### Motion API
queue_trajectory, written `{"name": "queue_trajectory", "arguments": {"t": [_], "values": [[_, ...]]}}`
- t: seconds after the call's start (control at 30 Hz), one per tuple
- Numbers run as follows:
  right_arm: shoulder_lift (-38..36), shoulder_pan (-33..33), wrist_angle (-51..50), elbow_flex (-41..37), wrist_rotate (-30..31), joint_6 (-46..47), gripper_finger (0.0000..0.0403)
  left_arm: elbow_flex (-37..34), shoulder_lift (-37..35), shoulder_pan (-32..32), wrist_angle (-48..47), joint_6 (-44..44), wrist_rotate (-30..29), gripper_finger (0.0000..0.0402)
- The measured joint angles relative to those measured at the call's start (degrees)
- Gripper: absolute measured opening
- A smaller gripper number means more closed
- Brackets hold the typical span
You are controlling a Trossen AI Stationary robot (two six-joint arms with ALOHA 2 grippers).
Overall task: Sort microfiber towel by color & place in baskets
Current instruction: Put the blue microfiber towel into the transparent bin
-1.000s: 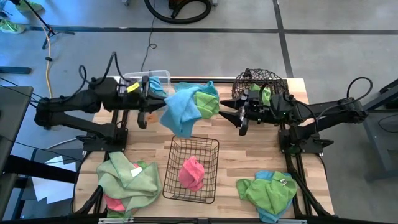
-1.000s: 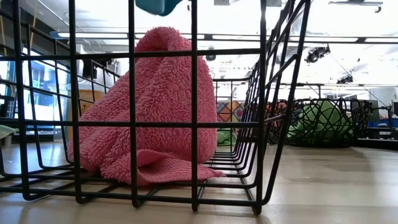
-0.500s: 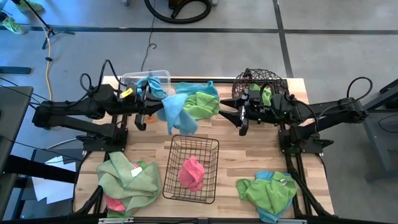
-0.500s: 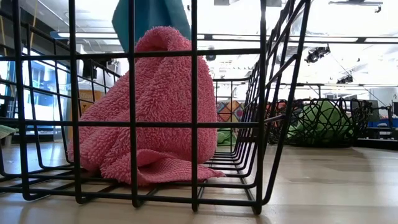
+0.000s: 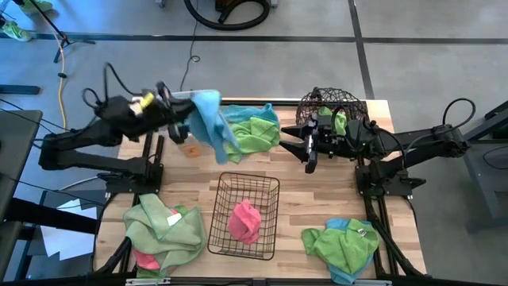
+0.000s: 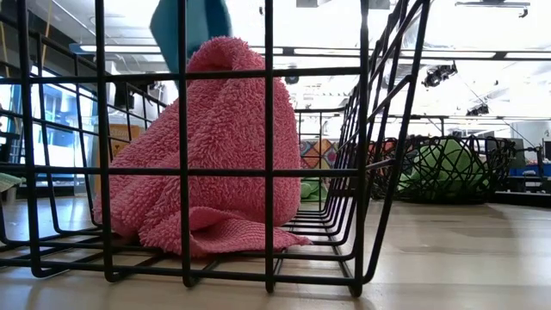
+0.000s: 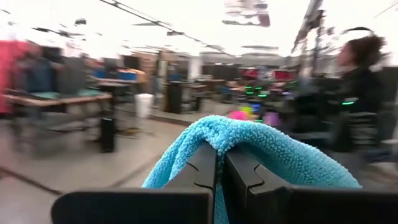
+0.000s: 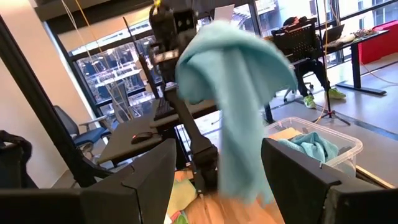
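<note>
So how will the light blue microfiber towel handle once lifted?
Probably floppy: the light blue microfiber towel hangs in loose folds from the shut left gripper. Likely light, since a small pinch holds it. Its fluffy pile suggests little slipping.

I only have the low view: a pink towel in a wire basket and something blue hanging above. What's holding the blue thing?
Observer: The left gripper, fingers shut on the light blue towel.
Operator: Where's the blue bin?
Observer: The clear bin sits at the table's far edge, a blue towel already inside.
Operator: And the right arm?
Observer: The right gripper waits open beside the round basket, holding nothing.
</note>
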Motion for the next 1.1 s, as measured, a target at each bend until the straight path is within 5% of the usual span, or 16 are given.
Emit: {"name": "queue_trajectory", "arguments": {"t": [0.37,0.67,0.87,1.1], "values": [[0.02,-2.13,0.17,0.00,0.14,0.13,0.0232,14.47,4.52,16.97,-9.29,11.08,-1.49,0.0000],[0.02,-2.34,0.15,0.00,-0.18,1.24,0.0232,14.35,6.51,26.01,-24.31,4.66,-6.93,0.0000],[0.02,-2.34,0.15,0.00,-1.13,0.98,0.0232,10.12,7.32,27.67,-27.74,2.50,-17.12,0.0000],[0.02,-2.34,-0.45,0.00,-2.07,1.24,0.0232,3.29,7.19,27.70,-32.38,-7.25,-19.37,0.0000]]}}
